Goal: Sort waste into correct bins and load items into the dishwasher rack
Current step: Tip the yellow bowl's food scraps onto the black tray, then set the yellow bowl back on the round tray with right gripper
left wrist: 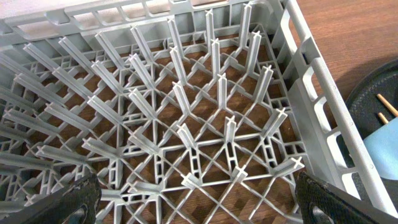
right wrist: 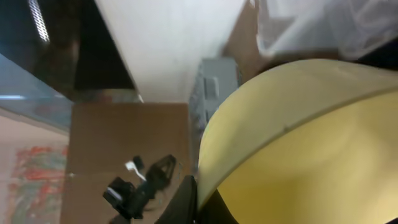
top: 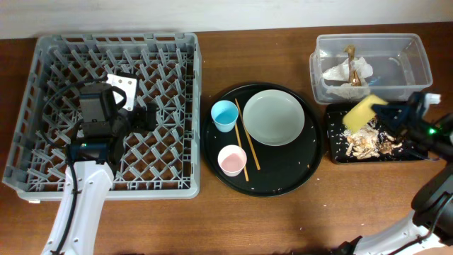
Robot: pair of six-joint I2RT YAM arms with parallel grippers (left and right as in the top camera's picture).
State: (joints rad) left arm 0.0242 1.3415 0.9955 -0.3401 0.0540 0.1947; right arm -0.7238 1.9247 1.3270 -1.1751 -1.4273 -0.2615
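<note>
Pinching the yellow bowl [top: 362, 112] by its rim, the right gripper [top: 393, 113] tips it over the shallow black tray [top: 334, 153] where food scraps [top: 364, 142] lie; emptying seems the step in hand, and next comes setting the bowl down on the round black tray, while over the dishwasher rack [top: 42, 71] the left gripper [left wrist: 199, 200] hovers spread and empty

Brown wooden table [top: 255, 219] under soft, even light.
Spread beneath and all around the left gripper [top: 151, 117] and the right gripper [top: 388, 111], grain running side to side. Bordered beyond both, along the far edge, by a strip of pale wall [top: 248, 14]. Behind the right gripper in the wrist view: more white wall, brown wood below it, a dark glassy patch [right wrist: 37, 56] off to one side, and a blurred reddish patch too vague to name.
</note>
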